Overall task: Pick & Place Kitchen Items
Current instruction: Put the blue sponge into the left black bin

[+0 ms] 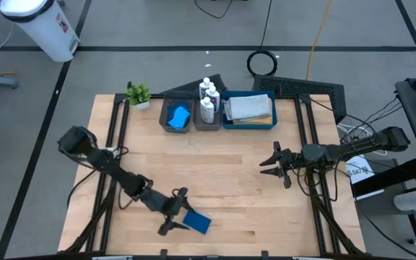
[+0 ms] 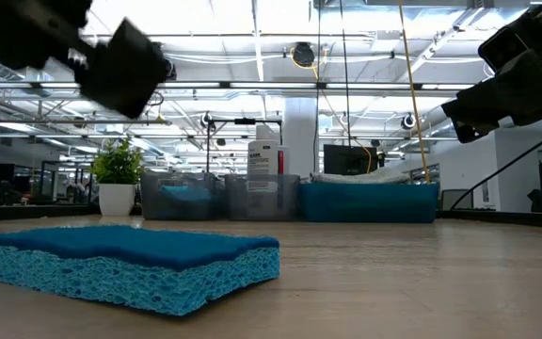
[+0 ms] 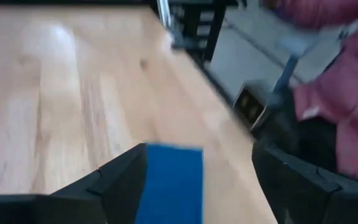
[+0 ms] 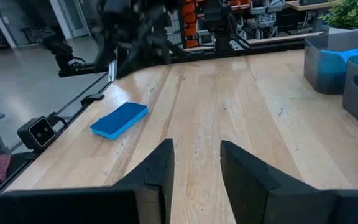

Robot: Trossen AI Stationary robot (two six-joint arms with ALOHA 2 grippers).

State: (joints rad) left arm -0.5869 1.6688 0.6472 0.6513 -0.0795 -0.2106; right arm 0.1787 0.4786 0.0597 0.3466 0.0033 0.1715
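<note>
A blue sponge (image 1: 198,222) lies flat on the wooden table near its front edge; it also shows in the low view (image 2: 130,259) and the left wrist view (image 3: 169,183). My left gripper (image 1: 180,211) is open, hangs above the table just left of the sponge and touches nothing. In the left wrist view the sponge shows between the two spread fingers. My right gripper (image 1: 271,163) is mostly shut and empty over the table's right half. A second blue sponge (image 1: 178,115), white bottles (image 1: 207,101) and a folded grey cloth (image 1: 250,107) lie in trays at the back.
Two grey trays (image 1: 166,124) and a blue tray (image 1: 250,124) stand in a row at the far edge, with a potted plant (image 1: 139,94) to their left. A person's pink sleeve (image 3: 347,74) shows beyond the near edge. Bare wood lies between the grippers.
</note>
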